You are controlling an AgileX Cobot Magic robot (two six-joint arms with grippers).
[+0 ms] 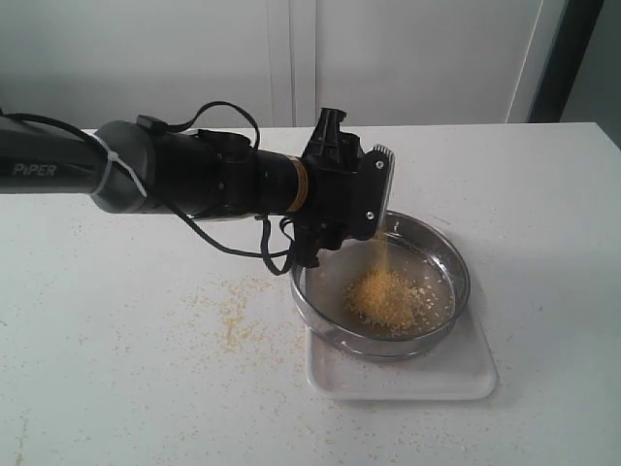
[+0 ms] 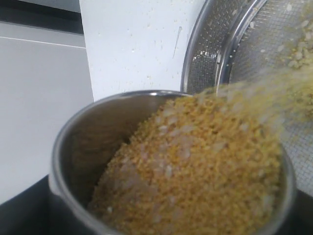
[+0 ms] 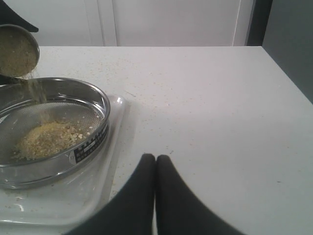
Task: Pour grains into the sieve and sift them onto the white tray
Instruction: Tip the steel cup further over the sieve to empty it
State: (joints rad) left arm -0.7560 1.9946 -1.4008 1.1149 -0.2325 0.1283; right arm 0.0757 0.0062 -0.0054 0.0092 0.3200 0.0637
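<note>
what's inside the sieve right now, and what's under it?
Inside the sieve: a mound of grains, more streaming in from the steel cup. Under: the white tray; beneath the sieve it is covered, so nothing sifted shows.

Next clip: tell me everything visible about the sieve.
The sieve is a wide, shallow round steel ring with a fine mesh bottom and a dark label on its wall. It sits level on the white tray. A mound of grains lies on the mesh, more streaming in from a tilted steel cup in the left tool.
</note>
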